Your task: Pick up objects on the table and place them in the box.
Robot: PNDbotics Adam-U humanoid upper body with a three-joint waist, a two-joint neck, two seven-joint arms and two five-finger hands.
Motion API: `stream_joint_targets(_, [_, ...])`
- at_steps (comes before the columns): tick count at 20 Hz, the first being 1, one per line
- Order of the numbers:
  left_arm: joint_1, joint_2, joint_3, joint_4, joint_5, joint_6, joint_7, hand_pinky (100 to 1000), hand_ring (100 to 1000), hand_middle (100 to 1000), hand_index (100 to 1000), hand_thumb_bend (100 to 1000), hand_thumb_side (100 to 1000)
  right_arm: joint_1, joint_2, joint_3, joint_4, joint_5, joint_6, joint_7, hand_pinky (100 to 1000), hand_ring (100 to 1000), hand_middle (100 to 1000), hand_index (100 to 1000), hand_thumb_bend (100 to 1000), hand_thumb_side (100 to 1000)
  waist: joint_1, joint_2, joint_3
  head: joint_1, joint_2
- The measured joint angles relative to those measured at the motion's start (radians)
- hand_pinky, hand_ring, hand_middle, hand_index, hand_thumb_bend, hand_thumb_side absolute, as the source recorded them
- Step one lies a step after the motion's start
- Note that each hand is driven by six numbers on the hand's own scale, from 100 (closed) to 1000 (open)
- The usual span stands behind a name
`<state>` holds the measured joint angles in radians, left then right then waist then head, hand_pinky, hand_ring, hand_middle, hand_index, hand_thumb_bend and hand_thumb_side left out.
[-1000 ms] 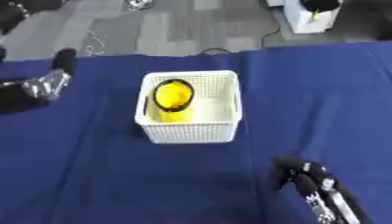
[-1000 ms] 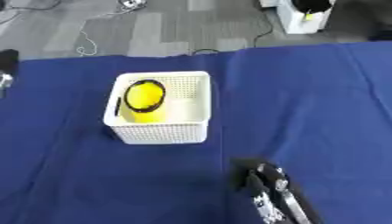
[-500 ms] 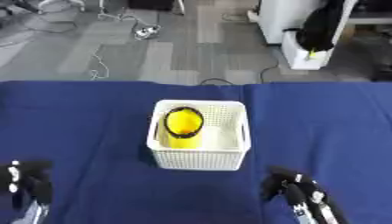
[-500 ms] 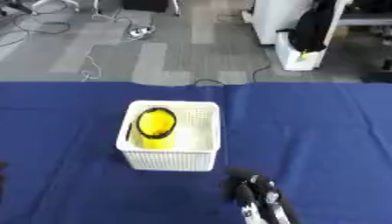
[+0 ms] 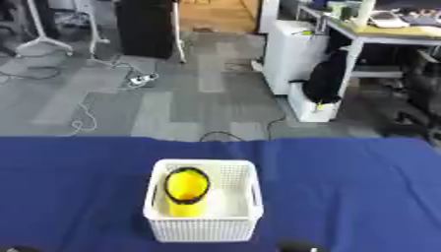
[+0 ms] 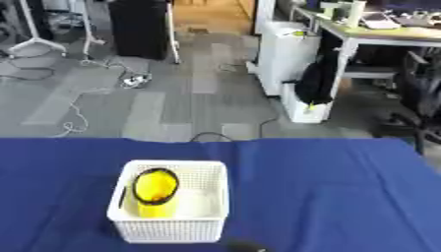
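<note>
white perforated plastic box [image 5: 205, 222] on blue-cloth desk [image 5: 362, 192] | yellow black-rimmed object [image 5: 186, 188] inside, left side | dark hand tip [image 5: 297, 246] at bottom edge; fingers: cannot tell

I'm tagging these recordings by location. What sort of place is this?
Probably a robotics lab or workshop: loose cables on grey carpet, a cluttered workbench, and a blue-clothed table holding a white basket.

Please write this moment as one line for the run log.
box: white basket on blue table | contents: yellow object with black band inside | robot hands: barely in view at bottom edge, state unclear
</note>
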<state>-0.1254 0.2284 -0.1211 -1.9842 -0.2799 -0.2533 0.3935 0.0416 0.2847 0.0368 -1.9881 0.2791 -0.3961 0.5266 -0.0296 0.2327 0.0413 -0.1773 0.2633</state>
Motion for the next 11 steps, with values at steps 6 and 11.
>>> stream_joint_targets(6, [-0.001,0.0,-0.032,0.0,0.01,0.015,0.026,100,100,100,376,100,632,0.0,-0.013,0.007,0.0,-0.051,-0.007,0.017,136,283,314,512,100,734,0.006,-0.006,-0.011,-0.014,-0.045])
stream_joint_targets(11, [0.002,0.0,-0.039,0.0,0.031,0.009,0.003,100,100,100,372,100,625,0.001,-0.022,0.008,0.0,-0.077,-0.016,0.061,100,207,207,403,100,720,0.013,-0.008,-0.017,-0.016,-0.061])
